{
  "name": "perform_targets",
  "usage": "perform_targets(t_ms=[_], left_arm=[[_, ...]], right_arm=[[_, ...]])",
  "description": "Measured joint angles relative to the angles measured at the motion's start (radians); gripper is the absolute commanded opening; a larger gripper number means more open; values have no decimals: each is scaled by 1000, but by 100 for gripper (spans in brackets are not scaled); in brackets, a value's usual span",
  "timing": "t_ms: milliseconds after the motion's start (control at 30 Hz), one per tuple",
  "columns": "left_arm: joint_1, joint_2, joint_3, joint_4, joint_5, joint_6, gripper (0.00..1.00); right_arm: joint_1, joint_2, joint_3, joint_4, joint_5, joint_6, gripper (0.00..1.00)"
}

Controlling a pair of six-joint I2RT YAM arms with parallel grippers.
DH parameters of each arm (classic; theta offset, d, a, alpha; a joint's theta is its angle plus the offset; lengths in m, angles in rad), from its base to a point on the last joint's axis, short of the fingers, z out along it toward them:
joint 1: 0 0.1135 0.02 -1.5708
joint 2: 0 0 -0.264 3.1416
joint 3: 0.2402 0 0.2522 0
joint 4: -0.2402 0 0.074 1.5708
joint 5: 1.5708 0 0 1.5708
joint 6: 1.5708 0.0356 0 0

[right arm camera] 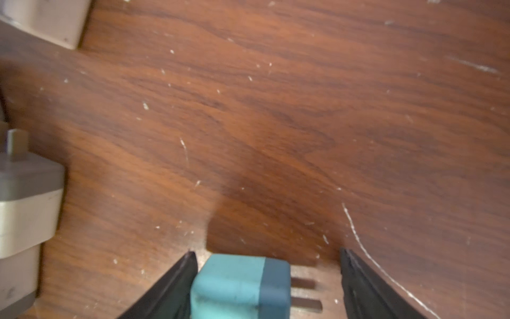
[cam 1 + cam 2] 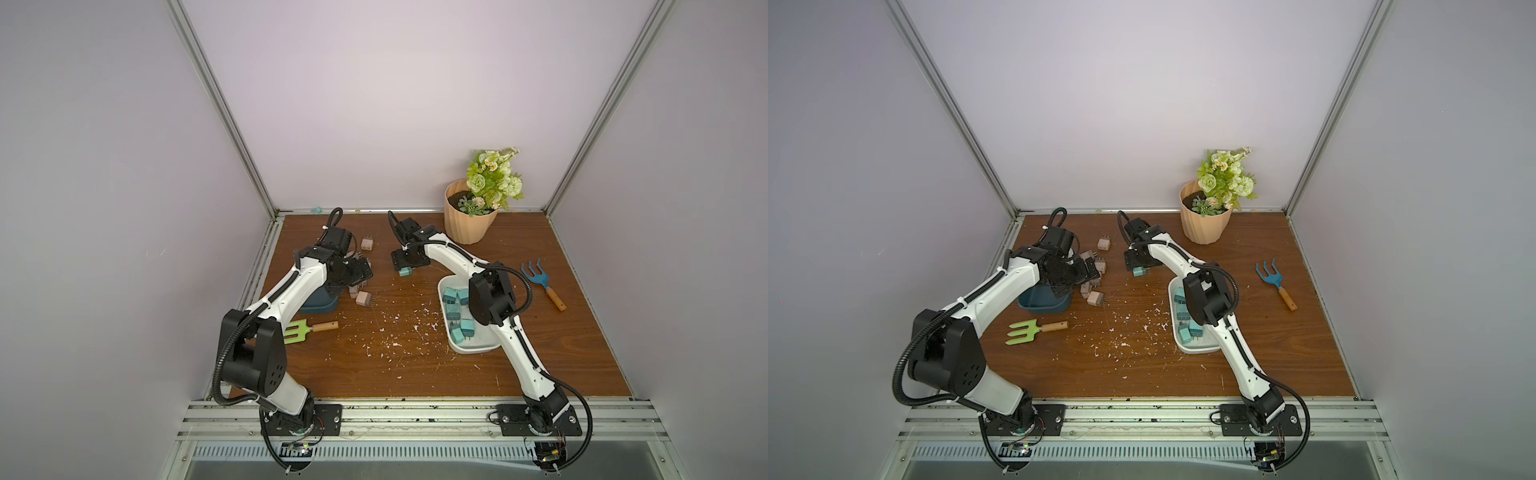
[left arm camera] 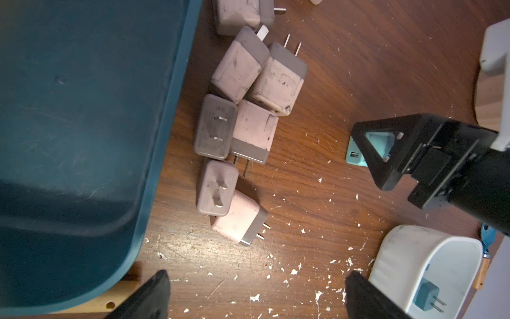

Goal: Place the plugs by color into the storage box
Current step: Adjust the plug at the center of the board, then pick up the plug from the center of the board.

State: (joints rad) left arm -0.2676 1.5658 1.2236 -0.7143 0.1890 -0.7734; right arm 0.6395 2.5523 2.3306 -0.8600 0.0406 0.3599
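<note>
Top view: teal plug (image 2: 405, 271) is seen on the tabletop (image 2: 415, 365) under the right claw (image 2: 409, 261); that arm is nearer.
Left wrist: left claw (image 3: 259, 292) spread wide, empty.
Right wrist: plug bracketed by parted jaws, unclamped, long axis across the gap.

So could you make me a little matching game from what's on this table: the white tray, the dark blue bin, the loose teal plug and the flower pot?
Things:
1 white tray
2 dark blue bin
3 loose teal plug
4 flower pot

Places or states:
a between the open jaws of the right gripper
b beside the pink plugs
c holding teal plugs
d holding green flowers

Pairs: 1-c, 2-b, 3-a, 4-d
</note>
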Motion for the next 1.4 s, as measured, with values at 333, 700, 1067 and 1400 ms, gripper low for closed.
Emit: perform_targets(t_ms=[333,700,1067,1400], left_arm=[[0,0,0,0,1,2,100],[0,0,0,0,5,6,100],[3,32,5,5,13,16,100],[11,75,37,11,29,27,100]], right_arm=[[-2,-121,-222,57,41,-51,84],[-64,-193,-329,28,55,-102,84],[-143,-194,-152,-38,6,-79,85],[-128,-101,21,-39,-102,-41,85]])
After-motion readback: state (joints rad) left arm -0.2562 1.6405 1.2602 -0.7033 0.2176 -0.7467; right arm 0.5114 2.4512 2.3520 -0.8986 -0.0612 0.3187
